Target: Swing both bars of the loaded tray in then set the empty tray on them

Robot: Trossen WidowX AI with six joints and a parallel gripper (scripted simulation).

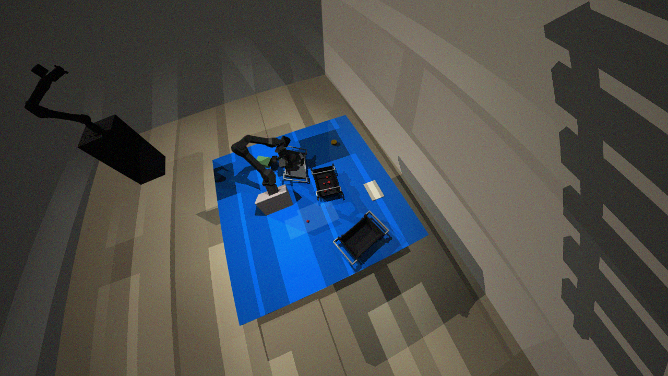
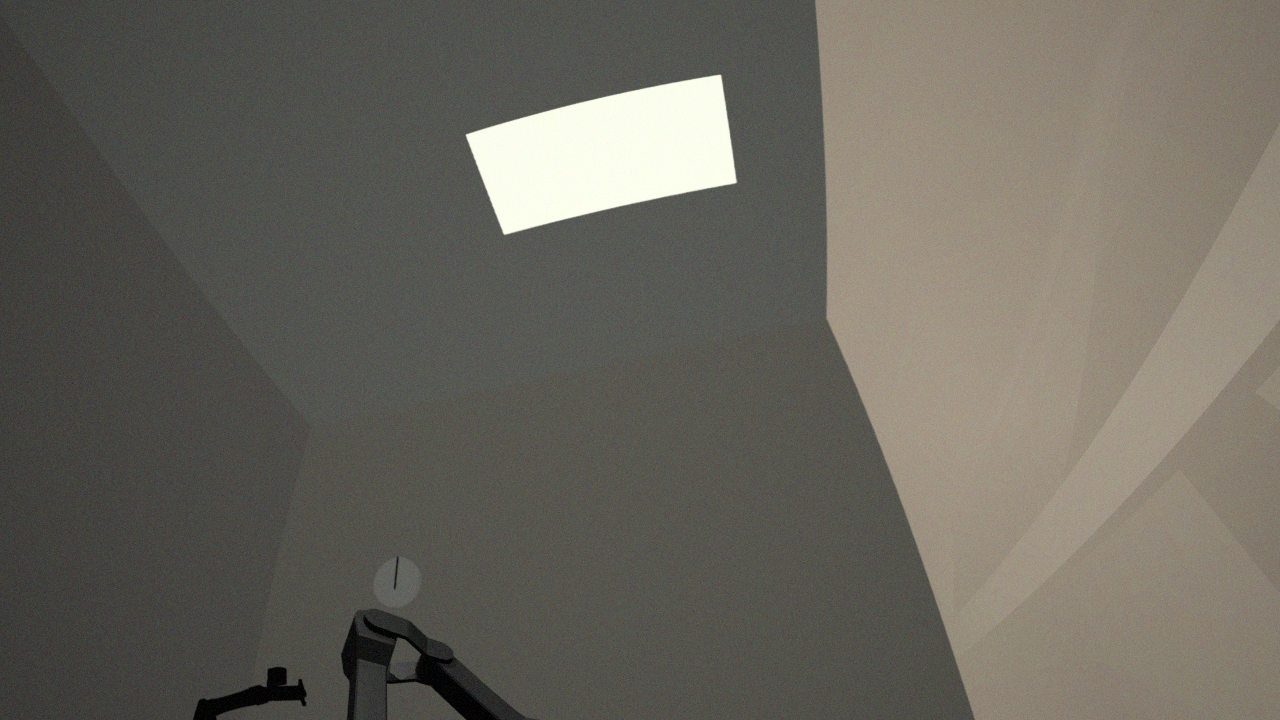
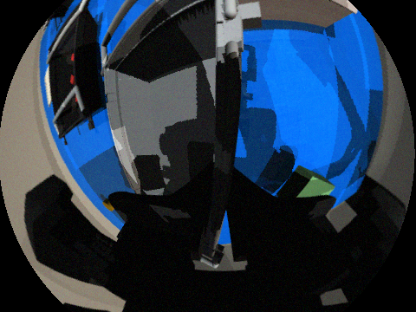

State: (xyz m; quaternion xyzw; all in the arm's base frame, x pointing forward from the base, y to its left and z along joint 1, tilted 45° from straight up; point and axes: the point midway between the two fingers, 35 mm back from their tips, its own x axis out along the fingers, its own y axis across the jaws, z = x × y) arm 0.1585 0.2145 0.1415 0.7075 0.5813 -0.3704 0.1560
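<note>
Loaded tray [image 1: 320, 180] [image 3: 91, 65]: black, upright, right of the empty one
Bars [image 1: 328, 191] [image 3: 65, 105]: pale, both swung in across its top
Blocks [image 1: 329, 181] [image 3: 73, 80]: small, red, inside
Empty tray [image 1: 298, 172] [image 3: 152, 95]: grey, beside it

Green block [image 1: 263, 161] [image 3: 317, 187], yellow disc [image 1: 334, 141] [image 3: 108, 205], cream slab [image 1: 373, 190] [image 3: 48, 87]
</note>
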